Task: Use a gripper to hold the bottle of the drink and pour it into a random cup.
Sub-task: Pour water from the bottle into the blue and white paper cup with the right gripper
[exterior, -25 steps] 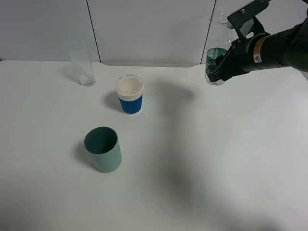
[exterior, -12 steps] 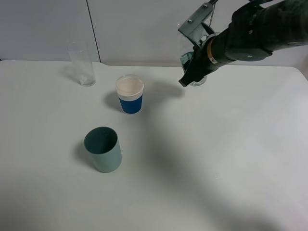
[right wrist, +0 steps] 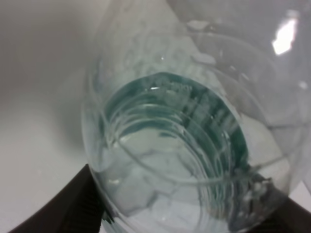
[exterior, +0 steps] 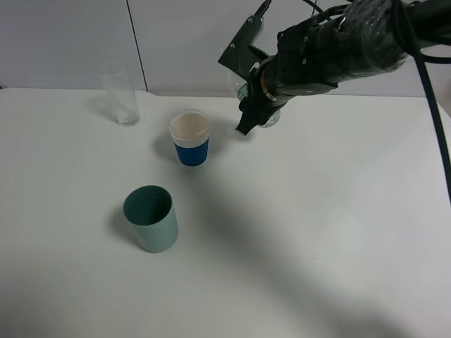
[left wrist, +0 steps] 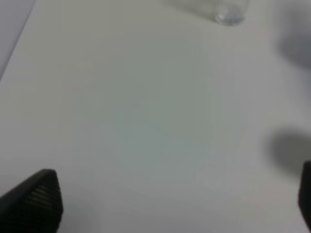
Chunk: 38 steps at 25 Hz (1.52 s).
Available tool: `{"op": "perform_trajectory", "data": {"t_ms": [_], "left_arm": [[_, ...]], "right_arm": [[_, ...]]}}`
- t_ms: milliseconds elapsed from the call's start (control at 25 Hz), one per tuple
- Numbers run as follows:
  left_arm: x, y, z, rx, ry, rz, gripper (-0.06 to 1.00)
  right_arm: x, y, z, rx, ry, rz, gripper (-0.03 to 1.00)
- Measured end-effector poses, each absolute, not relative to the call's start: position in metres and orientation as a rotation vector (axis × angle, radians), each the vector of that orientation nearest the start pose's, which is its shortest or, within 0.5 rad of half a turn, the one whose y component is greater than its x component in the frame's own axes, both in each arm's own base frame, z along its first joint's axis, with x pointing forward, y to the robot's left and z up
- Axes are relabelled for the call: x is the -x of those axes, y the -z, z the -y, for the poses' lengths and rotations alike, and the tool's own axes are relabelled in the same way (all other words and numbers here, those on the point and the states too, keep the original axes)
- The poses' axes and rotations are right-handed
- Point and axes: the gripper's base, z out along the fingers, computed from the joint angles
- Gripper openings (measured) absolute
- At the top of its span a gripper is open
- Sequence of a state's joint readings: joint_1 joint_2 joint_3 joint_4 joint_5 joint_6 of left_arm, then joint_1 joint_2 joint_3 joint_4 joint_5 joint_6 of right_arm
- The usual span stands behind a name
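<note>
The clear, green-labelled bottle [right wrist: 175, 145] fills the view, held between black jaws.

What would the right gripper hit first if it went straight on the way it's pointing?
The right gripper, holding the bottle, points down-left, so probably the table beside the blue cup. Depth is unclear; it might clip the cup's side instead.

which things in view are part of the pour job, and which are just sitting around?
In the job:
- right gripper, shut on the bottle
- bottle of the drink
- blue-sleeved cup, the cup nearest the bottle

Lying about:
- grey-green cup
- tall clear glass
- left gripper, open, holding nothing
</note>
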<state>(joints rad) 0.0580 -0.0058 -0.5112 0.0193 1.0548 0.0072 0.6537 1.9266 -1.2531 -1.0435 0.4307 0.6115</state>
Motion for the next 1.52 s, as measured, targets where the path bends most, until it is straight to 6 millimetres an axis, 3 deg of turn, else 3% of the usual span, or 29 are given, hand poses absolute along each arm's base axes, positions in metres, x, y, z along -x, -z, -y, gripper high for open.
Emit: {"op": "perform_trajectory", "data": {"t_ms": [360, 680, 920, 1520], "left_arm": [[0.007, -0.281, -0.001, 0.052, -0.064, -2.021, 0.98], [0.007, -0.281, -0.001, 0.052, -0.064, -2.021, 0.98], [0.007, -0.281, -0.001, 0.052, -0.064, -2.021, 0.98], [0.007, -0.281, -0.001, 0.052, -0.064, -2.021, 0.98]], "right_arm": [[-0.343, -0.194, -0.228, 1.090, 0.514, -2.058, 0.53], [-0.340, -0.195, -0.233, 1.122, 0.549, -2.026, 0.53], [-0.350, -0.181, -0.239, 1.111, 0.614, -2.088, 0.53], [-0.347, -0.181, -0.282, 1.328, 0.742, -1.952, 0.53]]}}
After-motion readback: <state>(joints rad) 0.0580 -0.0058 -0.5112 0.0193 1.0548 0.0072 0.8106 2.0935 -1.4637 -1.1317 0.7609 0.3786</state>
